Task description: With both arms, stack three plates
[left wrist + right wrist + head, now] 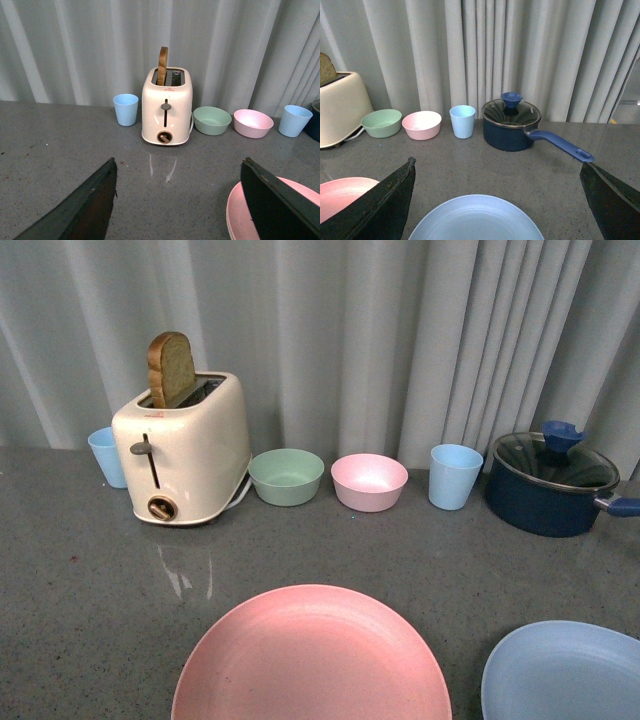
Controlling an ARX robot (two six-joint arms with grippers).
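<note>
The pink plate (312, 658) lies at the near edge of the grey counter, in the middle. The light blue plate (565, 670) lies to its right, apart from it. The beige-grey plate is out of view. Neither arm shows in the front view. In the left wrist view my left gripper (179, 170) is open and empty over bare counter, with the pink plate's rim (234, 212) beside one finger. In the right wrist view my right gripper (497, 170) is open and empty, with the blue plate (476, 220) between its fingers and the pink plate (340, 192) to one side.
Along the curtain stand a cream toaster (185, 450) with a slice of bread, a blue cup (107, 456) beside it, a green bowl (287, 476), a pink bowl (369, 481), another blue cup (454, 476) and a dark blue lidded saucepan (553, 482).
</note>
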